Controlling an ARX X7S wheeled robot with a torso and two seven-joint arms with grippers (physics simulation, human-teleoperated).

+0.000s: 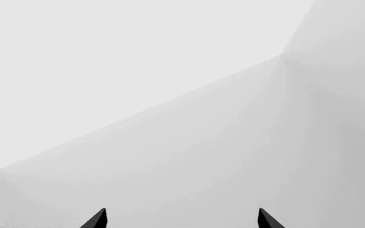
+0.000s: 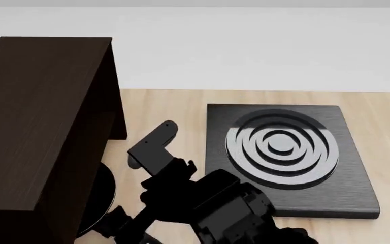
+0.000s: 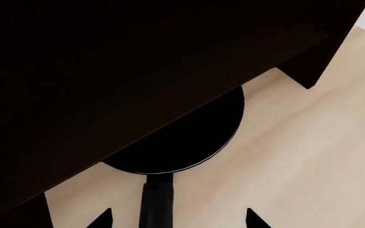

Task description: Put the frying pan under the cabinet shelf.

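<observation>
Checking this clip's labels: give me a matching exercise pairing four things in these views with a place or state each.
Things:
1. frying pan
2. cabinet shelf
3. stove plate
4. left gripper

Places or states:
A. lies flat on the wooden table, on the head view's right
B. partly tucked beneath the dark cabinet, handle pointing out
C. faces only blank pale walls, nothing between its fingertips
D. stands tall at the head view's left

Pairs: 1-B, 2-D, 3-A, 4-C

One frying pan [image 3: 182, 137], one cabinet shelf [image 2: 39, 127], one stove plate [image 2: 286, 157].
</observation>
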